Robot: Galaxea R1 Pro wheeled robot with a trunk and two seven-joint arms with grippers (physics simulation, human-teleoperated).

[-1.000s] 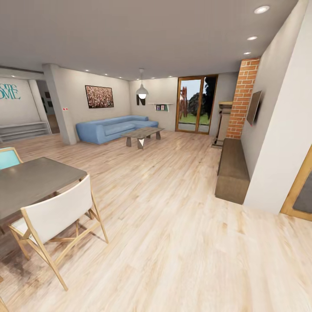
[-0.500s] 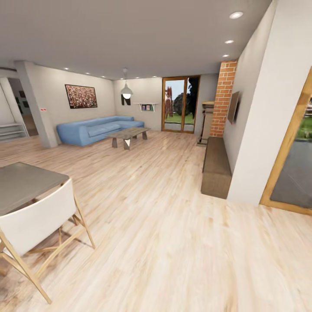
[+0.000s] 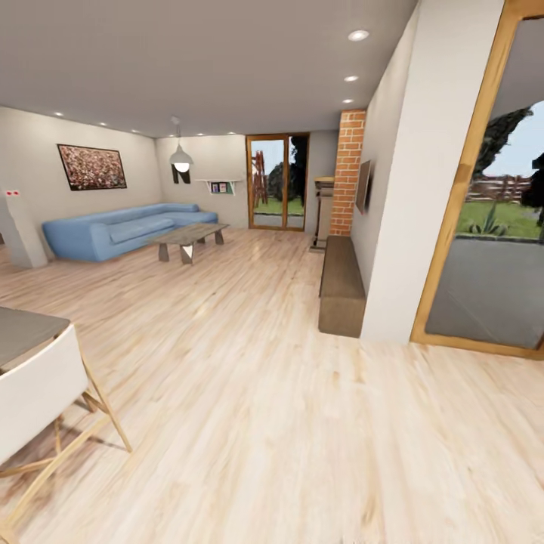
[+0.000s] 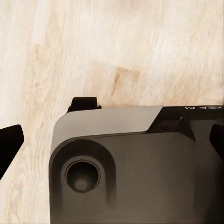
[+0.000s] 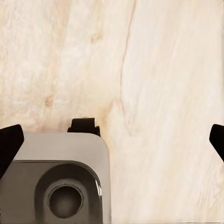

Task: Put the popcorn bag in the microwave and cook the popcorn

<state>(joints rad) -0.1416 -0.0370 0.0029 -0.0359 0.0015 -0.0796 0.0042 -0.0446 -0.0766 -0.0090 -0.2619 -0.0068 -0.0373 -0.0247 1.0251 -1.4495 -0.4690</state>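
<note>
1. We see a living room: a blue sofa (image 3: pixel 121 230) at middle left and a white chair (image 3: pixel 38 400) at lower left.
2. Our left pincer (image 4: pixel 112 140) and right pincer (image 5: pixel 112 140) are wide open over the wood floor (image 3: pixel 287 423), holding nothing.
3. We see no popcorn bag here.

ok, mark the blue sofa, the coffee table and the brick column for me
blue sofa (image 3: pixel 113 233), head view, on the middle seat cushion.
coffee table (image 3: pixel 189 234), head view, on the tabletop.
brick column (image 3: pixel 347 170), head view, on the middle of its brick face.
</note>
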